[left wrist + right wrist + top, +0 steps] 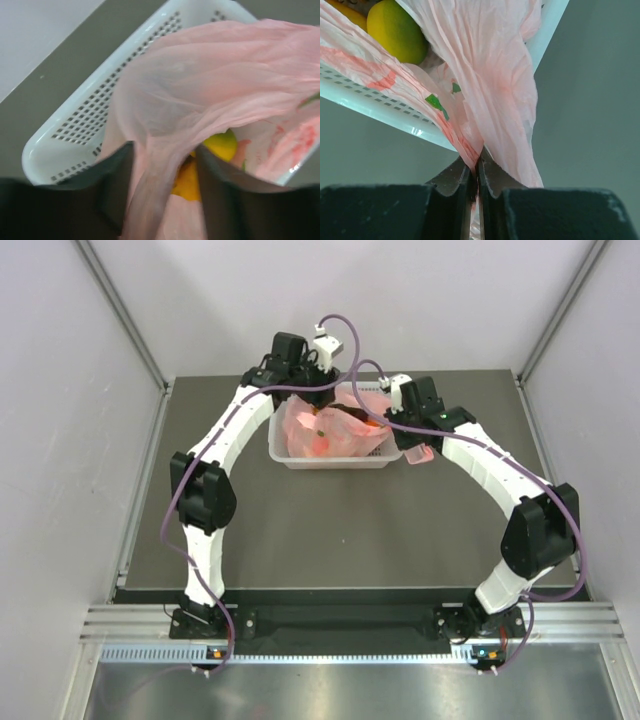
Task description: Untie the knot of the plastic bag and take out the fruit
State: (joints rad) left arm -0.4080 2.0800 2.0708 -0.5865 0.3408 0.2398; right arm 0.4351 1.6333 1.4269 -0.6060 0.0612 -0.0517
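The pink plastic bag (328, 430) lies in a white perforated basket (335, 462) at the back of the table. My left gripper (165, 147) hangs over the bag's far side, open, with a loose strip of the bag (150, 200) running between its fingers; the strip fills only part of the gap. Below it a yellow fruit (220, 145) and an orange one (187, 182) show inside the bag. My right gripper (478, 162) is shut on a gathered fold of the bag (490, 100), pulled over the basket's right rim. A yellow-green fruit (397, 30) shows there. I cannot make out the knot.
The basket wall (85, 120) stands to the left of my left fingers. Dark table (340, 530) stretches in front of the basket and on both sides. Grey enclosure walls (60, 440) border the table.
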